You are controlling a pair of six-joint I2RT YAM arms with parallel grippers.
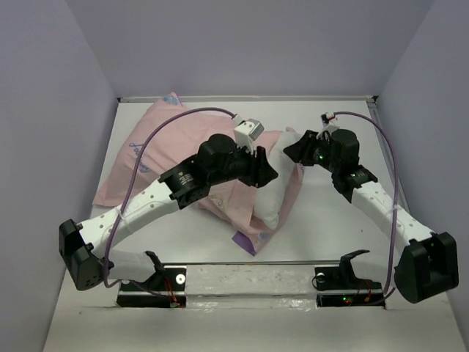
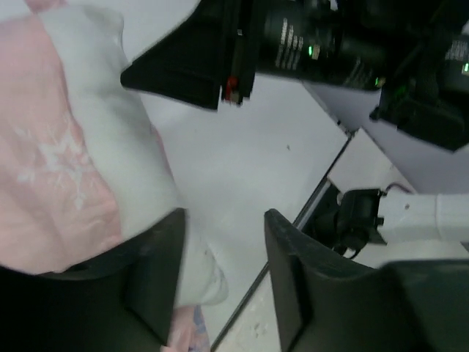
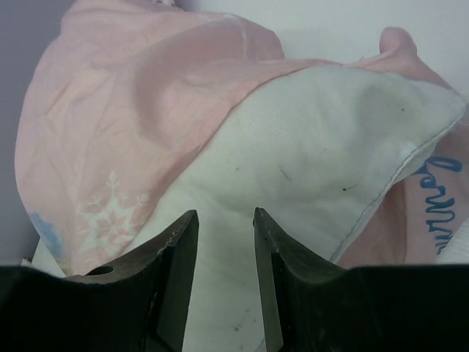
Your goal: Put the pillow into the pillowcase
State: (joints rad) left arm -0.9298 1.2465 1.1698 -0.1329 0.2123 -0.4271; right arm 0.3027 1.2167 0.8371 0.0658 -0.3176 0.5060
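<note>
The pale pink pillowcase (image 1: 150, 158) lies at the back left of the table, with a purple printed corner toward the front. The white pillow (image 1: 268, 199) is partly inside it, and its bare end sticks out toward the front. My left gripper (image 1: 268, 173) is open. In the left wrist view its left finger (image 2: 157, 271) is in the air above the pillow, with only table between the jaws (image 2: 223, 216). My right gripper (image 1: 293, 149) is open. Its tips (image 3: 223, 216) are in the air over the bare pillow (image 3: 315, 139), just past the pillowcase's edge (image 3: 124, 125).
The right arm's black gripper (image 2: 190, 66) hangs close in front of the left wrist camera. A taped rail with both arm bases (image 1: 249, 282) runs along the near edge. Grey walls (image 1: 44, 147) enclose the white table (image 1: 337, 235) on three sides.
</note>
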